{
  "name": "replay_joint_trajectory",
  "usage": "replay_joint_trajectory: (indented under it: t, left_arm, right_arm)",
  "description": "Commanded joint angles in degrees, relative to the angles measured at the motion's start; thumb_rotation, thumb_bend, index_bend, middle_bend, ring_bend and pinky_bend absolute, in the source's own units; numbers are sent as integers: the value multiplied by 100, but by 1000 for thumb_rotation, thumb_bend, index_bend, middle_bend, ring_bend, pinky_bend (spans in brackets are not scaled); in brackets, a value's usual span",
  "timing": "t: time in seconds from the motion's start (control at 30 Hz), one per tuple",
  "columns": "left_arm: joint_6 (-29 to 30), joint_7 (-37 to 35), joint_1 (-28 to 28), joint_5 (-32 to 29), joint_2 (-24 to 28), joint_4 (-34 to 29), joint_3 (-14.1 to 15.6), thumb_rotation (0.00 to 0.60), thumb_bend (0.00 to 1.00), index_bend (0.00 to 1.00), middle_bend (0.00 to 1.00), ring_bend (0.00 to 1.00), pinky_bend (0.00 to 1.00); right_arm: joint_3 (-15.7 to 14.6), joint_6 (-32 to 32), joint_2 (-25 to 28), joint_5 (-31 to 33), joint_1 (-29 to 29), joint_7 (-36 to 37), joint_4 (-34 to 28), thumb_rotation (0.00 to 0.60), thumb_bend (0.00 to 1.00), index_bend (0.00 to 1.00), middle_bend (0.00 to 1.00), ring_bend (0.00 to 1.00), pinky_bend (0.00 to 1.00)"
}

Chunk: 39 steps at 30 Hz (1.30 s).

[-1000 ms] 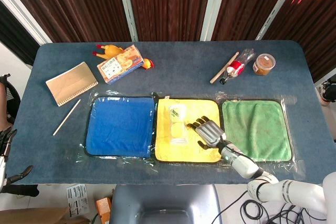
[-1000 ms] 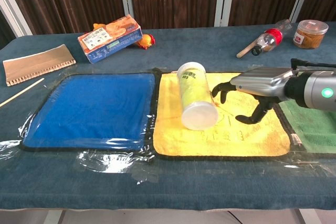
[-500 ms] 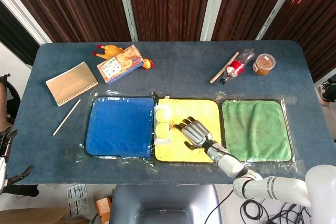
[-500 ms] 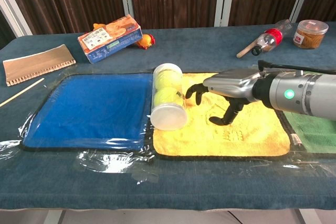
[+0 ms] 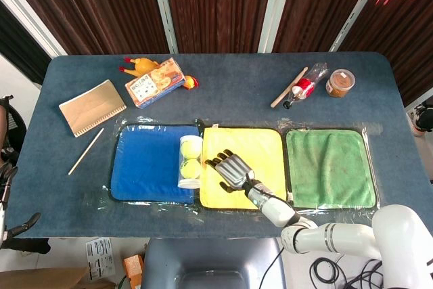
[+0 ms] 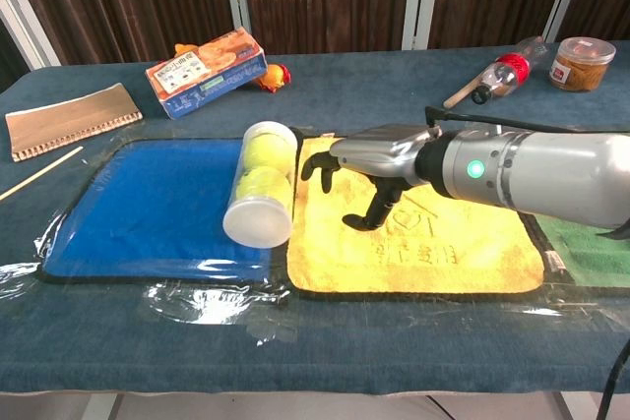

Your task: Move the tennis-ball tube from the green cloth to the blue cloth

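Over on the far left of the table (image 5: 61, 187) there's a notebook (image 5: 93, 107) with a thin wooden stick (image 5: 86, 151) lying just below it, and further back a snack box (image 5: 155, 82) sitting against a rubber chicken toy (image 5: 139, 65). Next comes the blue cloth (image 5: 145, 162), and the tennis-ball tube (image 5: 191, 162) is lying on its side on that cloth's right edge, cap end toward the robot, with yellow balls visible through the clear wall. In the chest view the tube (image 6: 260, 186) sits right by the seam with the yellow cloth (image 6: 463, 248). The right hand (image 6: 366, 162) hangs over the left part of the yellow cloth, just beside the tube, palm down, fingers apart and curled downward, gripping nothing. Whether a fingertip touches the tube isn't clear. Further right is the green cloth (image 5: 329, 166), bare on top. Behind it there's a plastic bottle (image 5: 304, 86) beside a wooden rod (image 5: 288, 87), then a small jar (image 5: 339, 82). The left hand shows only at the left edge of the head view.
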Motion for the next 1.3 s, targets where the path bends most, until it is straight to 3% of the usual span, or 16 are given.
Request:
replay_joint_trajectory:
  t: [0.03, 0.5, 0.97, 1.13, 1.3]
  left_arm:
    - [7, -24, 10, 13, 6, 9, 8, 600, 29, 0, 0, 1, 44]
    - [-8, -152, 38, -15, 81, -12, 6, 600, 29, 0, 0, 1, 43]
    - [-43, -174, 34, 15, 104, -14, 23, 600, 29, 0, 0, 1, 44]
    - [-52, -157, 44, 34, 124, -27, 46, 600, 30, 0, 0, 1, 43]
    - [-52, -198, 38, 79, 146, -5, 58, 600, 29, 0, 0, 0, 44]
  right_arm:
    - [20, 66, -107, 148, 121, -115, 9, 600, 396, 159, 236, 107, 128]
    - [141, 192, -666, 749, 685, -395, 404, 600, 395, 159, 236, 107, 128]
    - [18, 420, -415, 668, 664, -282, 107, 600, 395, 161, 236, 107, 128]
    - [-310, 912, 188, 59, 240, -112, -606, 600, 395, 176, 236, 107, 128]
    - [-1170, 2567, 1565, -1260, -938, -5, -1991, 600, 388, 106, 213, 74, 124]
